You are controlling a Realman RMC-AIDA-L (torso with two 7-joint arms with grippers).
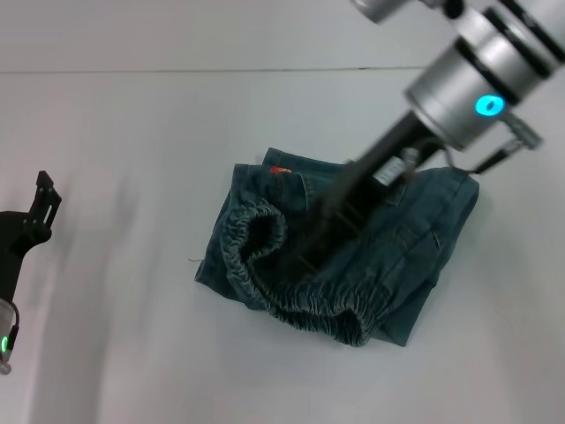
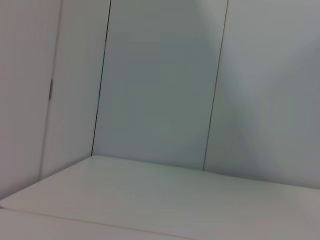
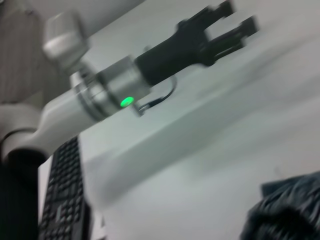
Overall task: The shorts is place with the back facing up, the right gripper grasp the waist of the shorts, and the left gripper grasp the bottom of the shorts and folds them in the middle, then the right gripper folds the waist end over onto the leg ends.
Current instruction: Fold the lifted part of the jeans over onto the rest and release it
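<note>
Right gripper [image 1: 311, 256] is above the folded blue shorts [image 1: 388, 256] mid-table [image 1: 106, 132]; whether it is gripping cannot be told. Left gripper [image 3: 235, 22], fingers apart, is parked far left. A small red label [image 1: 281, 169] cannot be read.

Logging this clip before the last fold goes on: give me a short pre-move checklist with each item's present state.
1. Shorts already folded in the middle: ok, they lie as a doubled bundle.
2. Right claw at the elastic waist: not ok, it is above the shorts.
3. Right claw's grip on the fabric: cannot tell, fingers are lost against dark denim.
4. Left claw out of the way: ok, open and off at the table's left side.
5. Waist laid over the leg ends: not ok, the band stands raised and gaping.
</note>
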